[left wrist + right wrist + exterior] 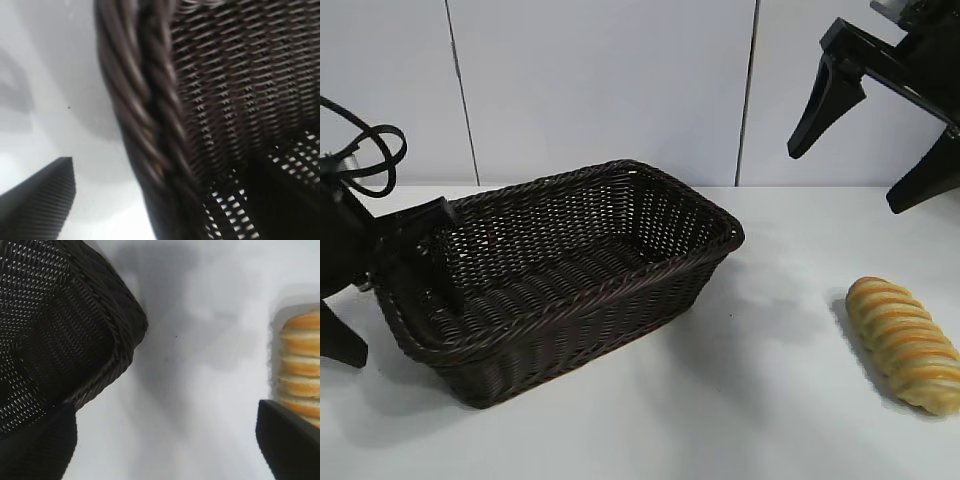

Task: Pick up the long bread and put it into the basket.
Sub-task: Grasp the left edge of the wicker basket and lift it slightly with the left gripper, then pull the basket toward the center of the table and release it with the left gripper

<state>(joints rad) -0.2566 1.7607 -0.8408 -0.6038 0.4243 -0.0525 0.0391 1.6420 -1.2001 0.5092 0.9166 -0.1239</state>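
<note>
My left tool [415, 260] sits at the near left end of the basket [620, 290], one finger inside the wall and one outside; the braided rim [145, 115] passes between them; whether they have clamped onto it I cannot tell. My right tool [875, 150] hangs high above the worktop [770, 400], fingers spread wide and gripping nothing. The long bread [905, 342] lies flat on the worktop below my right tool and slightly outboard of it, well apart from the basket; in the right wrist view one fingertip [287, 442] overlaps the loaf's end; the basket corner lies beyond the other finger.
</note>
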